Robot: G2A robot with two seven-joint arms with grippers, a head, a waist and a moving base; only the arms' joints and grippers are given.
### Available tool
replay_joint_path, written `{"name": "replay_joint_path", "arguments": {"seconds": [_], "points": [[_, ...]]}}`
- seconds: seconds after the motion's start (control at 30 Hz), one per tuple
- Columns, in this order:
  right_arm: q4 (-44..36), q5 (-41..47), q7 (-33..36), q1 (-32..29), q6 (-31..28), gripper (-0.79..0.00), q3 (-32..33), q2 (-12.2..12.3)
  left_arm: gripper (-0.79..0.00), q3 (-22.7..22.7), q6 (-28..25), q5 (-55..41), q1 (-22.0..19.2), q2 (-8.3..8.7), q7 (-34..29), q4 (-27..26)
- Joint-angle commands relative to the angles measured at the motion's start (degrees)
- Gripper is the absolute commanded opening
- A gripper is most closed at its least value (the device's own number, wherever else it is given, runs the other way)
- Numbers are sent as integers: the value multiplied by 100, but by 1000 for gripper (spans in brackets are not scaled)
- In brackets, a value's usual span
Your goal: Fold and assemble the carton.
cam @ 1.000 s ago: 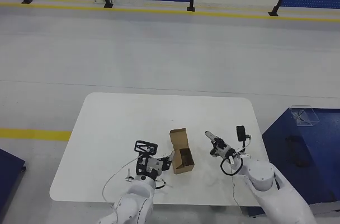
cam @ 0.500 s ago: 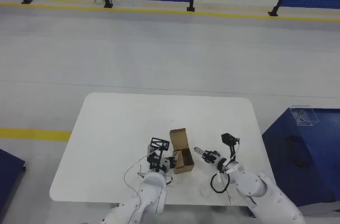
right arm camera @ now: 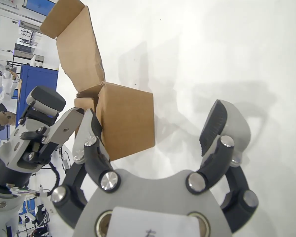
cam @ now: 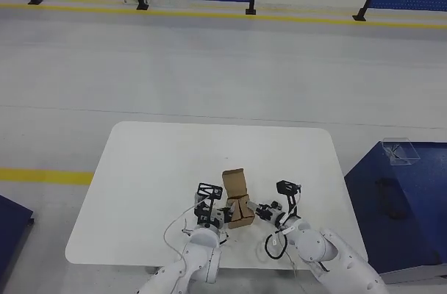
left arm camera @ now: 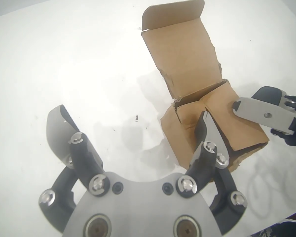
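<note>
- The white surface (cam: 150, 169) carried the carton (right arm camera: 128, 119) near its front edge, roughly in the middle, standing between the two arms.
- The lid (left arm camera: 185, 57) stood open and leaned away from the robot, with its tuck tab (left arm camera: 172, 13) bent at the far end. It looked like the panel to close last.
- The left gripper (left arm camera: 130, 115) was spread wide and held nothing. One of its fingers (left arm camera: 208, 131) lay over the carton's open top.
- The right gripper (right arm camera: 155, 113) was also wide and empty, with one finger (right arm camera: 90, 124) against the carton's opposite side.
- The side flaps (left arm camera: 217, 97) were turned partly inward, so the step in hand appeared to be pressing them down.
- To do this well, both arms should probably push evenly, so the light carton neither slides nor tips.
- The flaps would need to lie flat before the lid comes over, with the fingers kept clear of the tab's slot.
</note>
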Motion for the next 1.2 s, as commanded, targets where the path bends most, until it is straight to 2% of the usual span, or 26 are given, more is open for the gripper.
{"name": "replay_joint_path", "arguments": {"seconds": [0.0,0.03,0.2,0.3,0.37,0.47,0.57,0.67,0.83,0.87,0.97,1.0,1.03,1.17], "points": [[-103,251,-89,-5,-9,0,105,-23,0,-139,-215,-144,109,19,23,-244],[-110,542,-133,-72,61,0,200,-35,0,-167,-262,-180,133,24,30,-304],[-110,542,-133,-72,61,0,200,-35,0,-224,-359,-334,143,21,97,-413],[-122,1018,-142,-131,-15,0,390,-44,0,-637,-880,-884,150,43,461,-455],[-121,1644,-80,-241,-185,0,744,-28,0,-889,-1468,-1554,73,35,581,-373],[-152,2431,138,-476,-540,0,1283,19,0,-1281,-2541,-2785,-140,16,616,13],[-174,2921,469,-699,-731,0,1731,72,-62,-1475,-3262,-3419,-464,-1,461,570],[-251,3011,656,-919,-845,0,2022,114,-86,-1437,-3517,-3652,-817,-48,242,1113],[-357,2993,674,-1130,-911,0,2181,124,-132,-1322,-3691,-3847,-1130,-116,18,1685],[-378,2996,671,-1161,-915,0,2205,121,-191,-1299,-3801,-3942,-1198,-132,-54,1788],[-411,2989,662,-1208,-930,0,2236,114,-505,-1300,-4003,-4158,-1285,-155,-139,1970],[-426,2992,656,-1227,-931,0,2249,109,-616,-1303,-4120,-4257,-1316,-163,-187,2038],[-441,2985,651,-1238,-935,0,2257,106,-785,-1314,-4199,-4360,-1327,-168,-230,2082],[-470,2982,719,-1253,-836,0,2257,92,-785,-1363,-4471,-4738,-1347,-178,-445,2195]]}}
